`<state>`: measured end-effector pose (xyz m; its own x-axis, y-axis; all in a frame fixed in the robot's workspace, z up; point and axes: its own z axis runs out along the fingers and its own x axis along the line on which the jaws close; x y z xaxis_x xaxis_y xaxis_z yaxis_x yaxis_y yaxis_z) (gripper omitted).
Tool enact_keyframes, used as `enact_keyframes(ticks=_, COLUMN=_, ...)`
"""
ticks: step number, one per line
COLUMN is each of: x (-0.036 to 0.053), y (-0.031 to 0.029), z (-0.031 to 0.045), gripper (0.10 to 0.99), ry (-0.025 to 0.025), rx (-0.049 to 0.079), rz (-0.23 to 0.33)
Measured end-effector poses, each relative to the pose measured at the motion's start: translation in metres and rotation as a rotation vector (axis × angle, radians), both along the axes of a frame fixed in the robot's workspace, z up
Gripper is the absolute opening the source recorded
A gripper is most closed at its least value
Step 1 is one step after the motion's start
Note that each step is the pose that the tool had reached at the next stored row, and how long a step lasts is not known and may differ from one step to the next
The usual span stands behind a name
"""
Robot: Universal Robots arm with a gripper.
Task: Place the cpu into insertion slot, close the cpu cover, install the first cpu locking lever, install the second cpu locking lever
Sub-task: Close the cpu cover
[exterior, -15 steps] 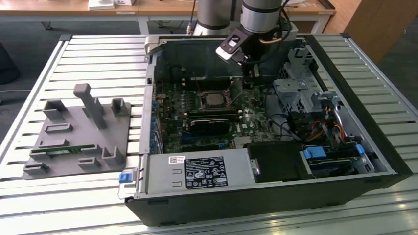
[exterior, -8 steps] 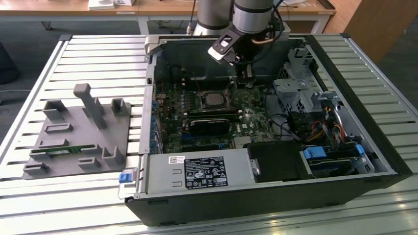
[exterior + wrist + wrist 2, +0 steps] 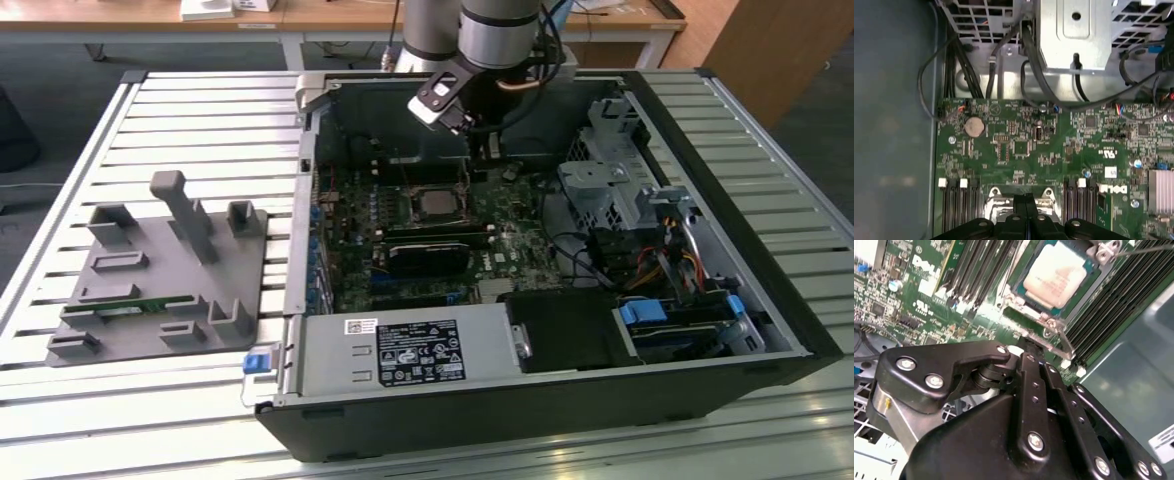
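The claw [image 3: 1028, 346] is closed, its fingertips [image 3: 1024, 199] pressed together with nothing visibly between them. It hangs low inside the open computer case [image 3: 534, 410], just above the green motherboard [image 3: 1019, 145]. Right ahead of its tips lies the insertion slot [image 3: 995, 199], with the cpu [image 3: 1055, 279] seated flat in it and the silver cpu cover [image 3: 1015, 301] standing open on the side nearest the claw. A thin locking lever [image 3: 1056, 332] runs along the slot's edge nearest the claw; contact cannot be told. A grey fixture [image 3: 160, 270] sits well apart on the tabletop [image 3: 160, 100].
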<state>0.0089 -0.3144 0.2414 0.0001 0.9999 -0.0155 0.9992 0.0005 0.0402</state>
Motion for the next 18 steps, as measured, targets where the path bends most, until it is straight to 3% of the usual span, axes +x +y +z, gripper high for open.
enact_keyframes(ticks=8, x=-0.0101, y=0.0001, z=-0.0039, gripper=0.106, ry=0.0011, rx=0.000, rz=0.000)
enact_keyframes(ticks=14, x=-0.0262, y=0.0000, z=-0.0071, gripper=0.106, ry=0.0028, rx=0.000, rz=0.000)
enact_keyframes(ticks=18, x=-0.0271, y=-0.0009, z=-0.0082, gripper=0.106, ry=0.0178, rx=0.000, rz=0.000)
